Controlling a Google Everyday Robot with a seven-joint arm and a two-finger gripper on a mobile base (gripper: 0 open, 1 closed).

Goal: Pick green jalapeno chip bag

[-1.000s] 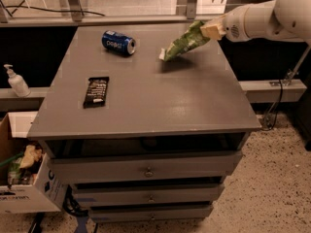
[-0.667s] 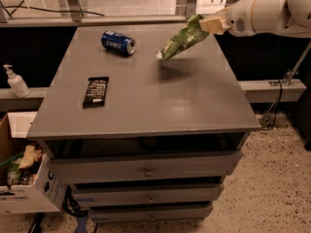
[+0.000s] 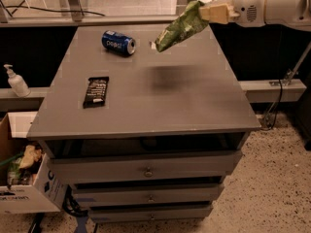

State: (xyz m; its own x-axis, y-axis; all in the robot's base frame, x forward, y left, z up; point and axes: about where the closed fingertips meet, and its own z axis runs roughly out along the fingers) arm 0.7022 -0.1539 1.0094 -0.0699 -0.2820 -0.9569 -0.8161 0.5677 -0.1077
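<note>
Fig.: gripper (image 3: 206,12) w/ green jalapeno chip bag (image 3: 179,29) held in the air over the grey table (image 3: 204,101)
Gripper at upper right, above the table's far right corner, fingers pinched together on the bag's upper end; bag hangs tilted, lower end pointing down-left, clear of the tabletop (dark shadow (image 3: 167,76) on the surface beneath). Blue soda can (image 3: 118,42) lies on its side near the far edge, left of the bag's low tip; black candy bar (image 3: 95,91) lies nearer, at left. Drawers (image 3: 146,166) below; pump bottle (image 3: 17,81) & cardboard box (image 3: 24,188) off to the left
</note>
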